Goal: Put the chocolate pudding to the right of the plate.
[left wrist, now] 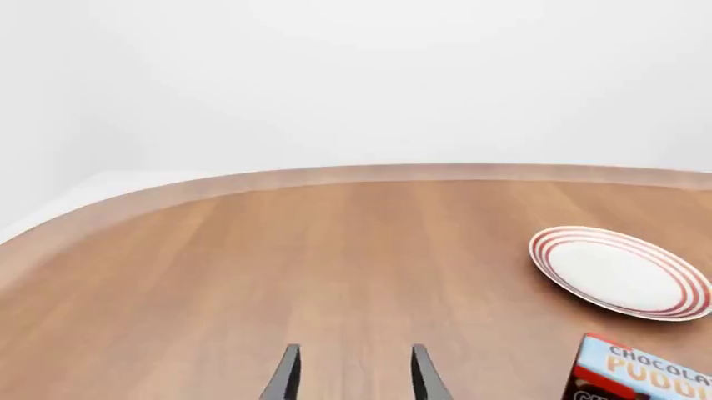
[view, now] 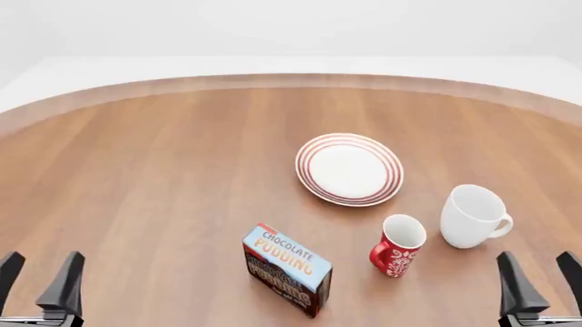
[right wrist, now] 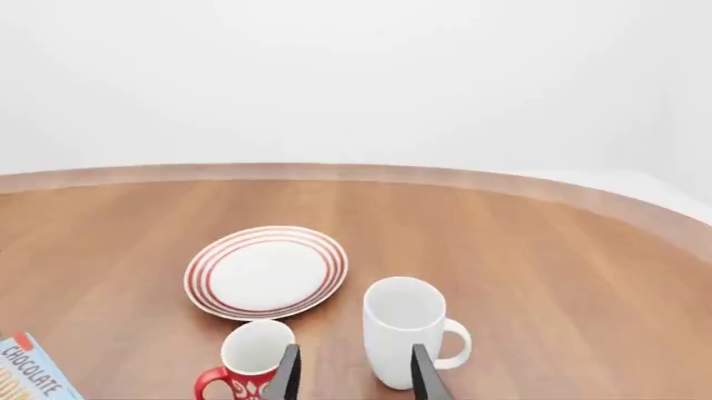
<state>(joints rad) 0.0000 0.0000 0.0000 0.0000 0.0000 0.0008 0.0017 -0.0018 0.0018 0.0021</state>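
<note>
The chocolate pudding [view: 285, 268] is a small box with a light-blue top and dark brown sides, lying near the table's front, left of and nearer than the plate [view: 349, 168]. The plate is round and white with red rings, near the table's middle. My left gripper [view: 38, 281] stands open at the front left corner, far from the box, with nothing between its fingers. My right gripper [view: 541, 279] stands open at the front right. The left wrist view shows the pudding [left wrist: 645, 375] and the plate [left wrist: 621, 271]; the right wrist view shows the plate [right wrist: 266, 272] and a corner of the pudding [right wrist: 28, 371].
A red patterned mug [view: 399, 245] stands just right of the pudding and in front of the plate. A taller white mug [view: 473, 216] stands right of it, to the plate's front right. The table's curved far edge [view: 291, 80] runs across the back.
</note>
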